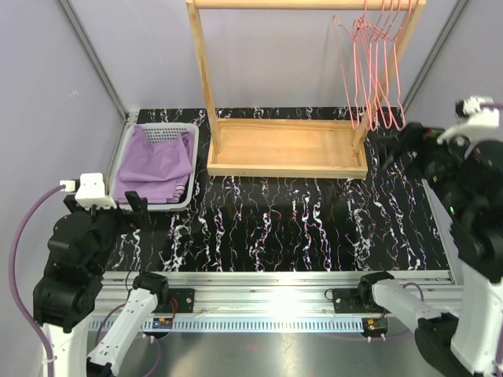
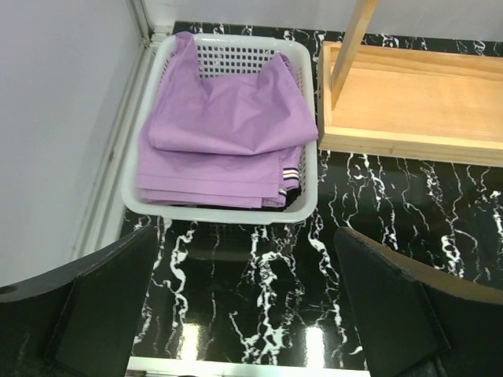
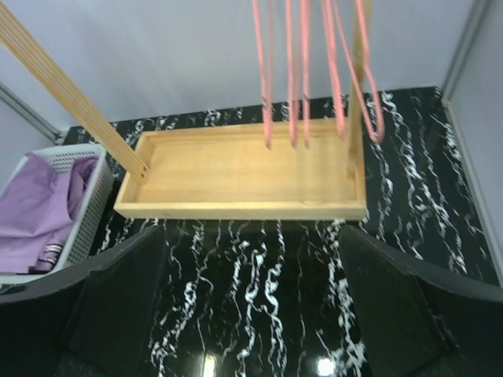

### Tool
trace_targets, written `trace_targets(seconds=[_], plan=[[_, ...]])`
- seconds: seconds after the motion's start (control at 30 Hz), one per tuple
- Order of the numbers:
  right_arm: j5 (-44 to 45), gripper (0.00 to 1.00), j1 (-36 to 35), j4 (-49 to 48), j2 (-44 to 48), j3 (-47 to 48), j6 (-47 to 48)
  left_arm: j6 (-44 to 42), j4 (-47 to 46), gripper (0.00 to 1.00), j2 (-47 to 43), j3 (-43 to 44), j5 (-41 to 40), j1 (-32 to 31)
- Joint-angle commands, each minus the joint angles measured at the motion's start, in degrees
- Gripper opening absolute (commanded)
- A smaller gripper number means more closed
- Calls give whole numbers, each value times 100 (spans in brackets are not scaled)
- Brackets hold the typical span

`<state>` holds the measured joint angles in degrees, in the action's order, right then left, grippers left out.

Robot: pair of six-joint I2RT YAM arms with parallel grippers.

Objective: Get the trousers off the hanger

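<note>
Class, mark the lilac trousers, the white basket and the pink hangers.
lilac trousers [image 2: 228,126], left wrist view, middle of the top fold
white basket [image 2: 212,214], left wrist view, near rim
pink hangers [image 3: 266,126], right wrist view, lower wire

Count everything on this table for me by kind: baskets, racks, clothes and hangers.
Basket: 1
Wooden rack: 1
Lilac trousers: 1, in the basket
Black trousers: 1, only an edge shows beneath the lilac
Pink hangers: about 4, bare, overlapping so hard to count
Total: about 8
</note>
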<state>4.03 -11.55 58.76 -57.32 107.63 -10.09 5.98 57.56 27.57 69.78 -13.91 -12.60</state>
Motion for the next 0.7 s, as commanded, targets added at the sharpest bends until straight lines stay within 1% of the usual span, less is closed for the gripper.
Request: trace_targets(seconds=[0.0,0.1,0.13,0.2,0.33,0.43,0.67], plan=[[458,99,21,873,588,-251,130,-255,1,99,-304,80,-480,-225],[441,99,21,1146,1045,-576,51,-229,185,99,-445,27,-682,-322],[414,99,21,1164,1169,-707,-19,-229,168,99,-489,-112,-735,-331],[291,99,21,1181,1494,-1129,-11,-229,142,99,-639,-210,-858,-340],[668,99,-101,1216,1934,-1849,85,-176,211,99,-762,-263,-894,-340],[940,99,-198,1217,2154,-2131,86,-79,299,99,-841,-368,-921,-340],[1126,99,-216,1050,2392,-2326,77,-26,238,99,-964,-588,-806,-348]])
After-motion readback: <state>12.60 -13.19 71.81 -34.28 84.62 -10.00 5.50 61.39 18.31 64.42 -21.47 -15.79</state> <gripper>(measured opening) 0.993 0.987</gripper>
